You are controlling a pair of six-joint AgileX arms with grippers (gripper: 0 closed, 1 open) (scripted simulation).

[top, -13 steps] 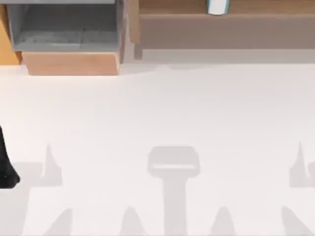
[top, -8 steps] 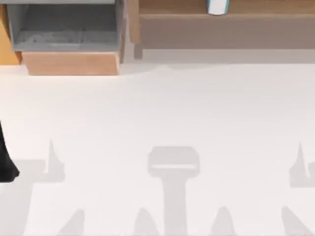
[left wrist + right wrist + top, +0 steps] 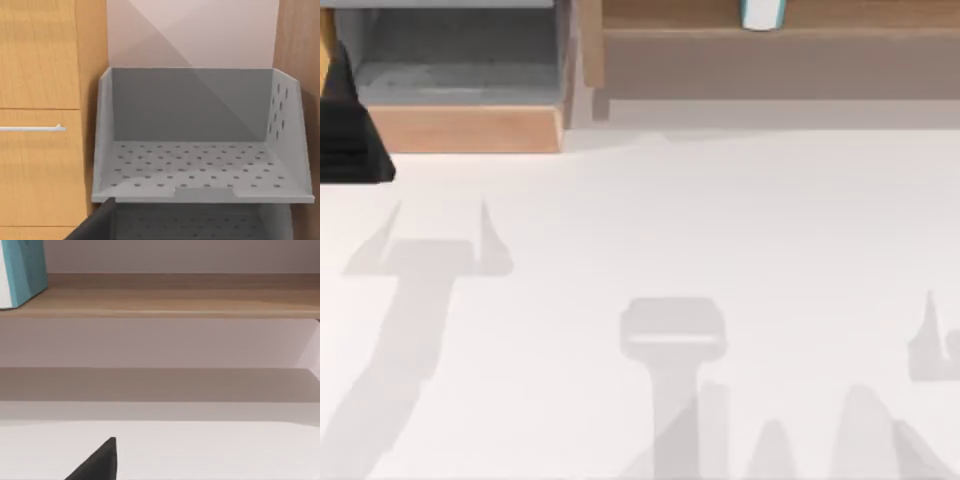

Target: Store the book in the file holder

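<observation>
The book point(image 3: 761, 14), teal-covered with white page edges, stands upright on the brown wooden shelf point(image 3: 820, 40) behind the table, just right of centre. The holder point(image 3: 200, 150) is a boxy grey tray (its floor and walls perforated) with a grey lip, far left. The left gripper point(image 3: 350, 140) hangs just before it; whether its fingers are parted I cannot tell.

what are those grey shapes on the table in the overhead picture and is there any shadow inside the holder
Top view: the pale grey shapes on the white table are soft cast shadows, one forked like a gripper near the left gripper. Left wrist view: a diagonal shadow edge crosses the file holder back wall.
</observation>
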